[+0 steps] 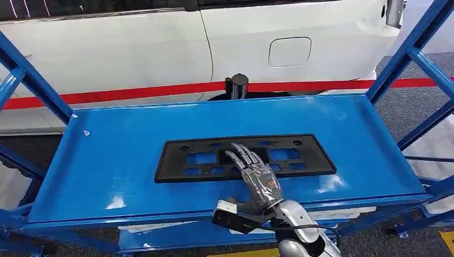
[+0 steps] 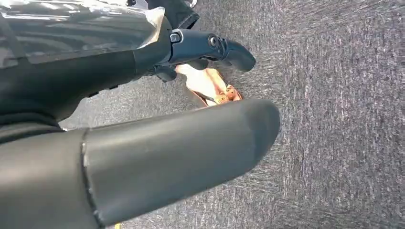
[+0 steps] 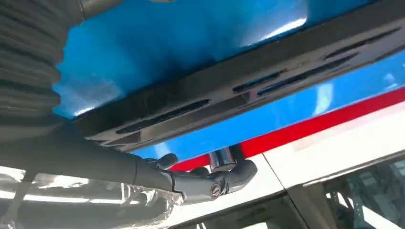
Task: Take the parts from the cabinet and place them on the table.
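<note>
A flat black plastic frame (image 1: pixel 316 160) with several cutouts lies in the middle of the blue cabinet shelf (image 1: pixel 118 160). My right hand (image 1: pixel 257 176) reaches in from the shelf's front edge, its fingers (image 1: pixel 243 155) stretched out flat over the middle of the frame; whether they touch it I cannot tell. The right wrist view has the frame (image 3: pixel 229 90) close up on the blue shelf (image 3: pixel 167 38), with my right hand (image 3: pixel 200 181) beside it and nothing gripped. My left hand (image 2: pixel 181 143) hangs over grey carpet, fingers (image 2: pixel 210 47) apart and holding nothing.
Blue uprights (image 1: pixel 407 53) and braces flank the shelf, and a lower shelf (image 1: pixel 176 235) lies beneath it. A white car body (image 1: pixel 134 48) with a red stripe stands right behind, with a black cylinder (image 1: pixel 237 85) at the shelf's back edge. A tan shoe-like thing (image 2: pixel 210 86) lies on the carpet.
</note>
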Robot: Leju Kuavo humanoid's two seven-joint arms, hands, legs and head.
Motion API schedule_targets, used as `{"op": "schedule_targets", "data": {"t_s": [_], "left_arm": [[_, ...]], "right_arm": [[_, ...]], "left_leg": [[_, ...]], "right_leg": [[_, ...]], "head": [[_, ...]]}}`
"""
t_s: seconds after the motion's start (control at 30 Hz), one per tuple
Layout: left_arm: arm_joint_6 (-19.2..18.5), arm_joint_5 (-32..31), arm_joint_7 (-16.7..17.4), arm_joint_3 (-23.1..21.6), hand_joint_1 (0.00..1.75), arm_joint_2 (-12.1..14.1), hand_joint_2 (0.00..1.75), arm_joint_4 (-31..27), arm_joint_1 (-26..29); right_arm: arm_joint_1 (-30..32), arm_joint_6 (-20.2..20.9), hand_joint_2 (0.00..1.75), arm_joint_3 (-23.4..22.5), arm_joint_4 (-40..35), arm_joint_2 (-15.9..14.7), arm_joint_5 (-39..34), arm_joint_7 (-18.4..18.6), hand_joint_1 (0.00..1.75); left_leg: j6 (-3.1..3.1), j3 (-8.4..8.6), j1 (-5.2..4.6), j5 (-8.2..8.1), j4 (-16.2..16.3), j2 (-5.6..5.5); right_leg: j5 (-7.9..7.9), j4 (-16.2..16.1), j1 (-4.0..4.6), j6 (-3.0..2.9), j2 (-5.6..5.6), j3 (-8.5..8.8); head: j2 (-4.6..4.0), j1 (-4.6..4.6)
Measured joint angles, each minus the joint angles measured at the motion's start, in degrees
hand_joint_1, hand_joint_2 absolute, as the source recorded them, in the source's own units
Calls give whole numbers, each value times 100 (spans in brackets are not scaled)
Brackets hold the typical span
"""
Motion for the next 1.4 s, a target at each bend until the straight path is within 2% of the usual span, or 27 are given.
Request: {"op": "schedule_targets", "data": {"t_s": [0.2,0.43,0.67,0.7,0.73,0.8,0.97,1.23,1.4], "left_arm": [[-26,-28,-24,0,0,-2,0,-7,0],[-74,-72,-37,0,0,0,0,-24,0],[-101,-171,-37,-13,0,4,0,-61,-5],[-107,-183,-37,-13,0,4,0,-61,-5],[-109,-195,-37,-15,0,4,0,-63,-5],[-122,-223,-37,-17,0,7,0,-66,-5],[-157,-225,-48,-17,0,20,0,-92,-4],[-179,-203,-343,-17,0,50,0,-109,-4],[11,8,-887,-13,0,52,0,-111,-1]], "right_arm": [[-6,-132,175,-50,131,98,588,79,0],[-320,-560,175,-415,882,373,1299,253,0],[-476,-595,175,-702,1307,564,1687,483,2],[-476,-571,175,-758,1340,592,1741,514,37],[-475,-557,175,-791,1357,610,1772,525,164],[-462,-516,175,-879,1403,640,1807,551,171],[-376,-422,175,-1073,1447,719,1969,553,171],[-203,-411,175,-1338,1300,763,2019,430,169],[137,-538,175,-1578,772,723,1904,127,169]], "left_leg": [[0,-2,1,0,-1,0],[-1,1,0,1,0,1],[-1,6,0,1,0,1],[-1,6,0,1,0,1],[-1,7,0,1,0,2],[-1,9,0,1,0,2],[-1,20,-3,1,0,2],[0,25,-5,0,0,1],[0,18,-4,0,0,-3]], "right_leg": [[0,0,0,0,0,0],[0,0,0,0,-1,2],[0,0,1,0,-1,3],[0,0,1,0,0,4],[0,0,1,0,0,4],[0,0,1,0,-1,9],[0,-1,0,0,-1,22],[0,-2,0,0,-1,25],[-1,-2,0,1,-2,20]], "head": [[0,0],[-2,0],[0,0],[-2,0],[0,0],[0,0],[0,0],[0,0],[0,0]]}}
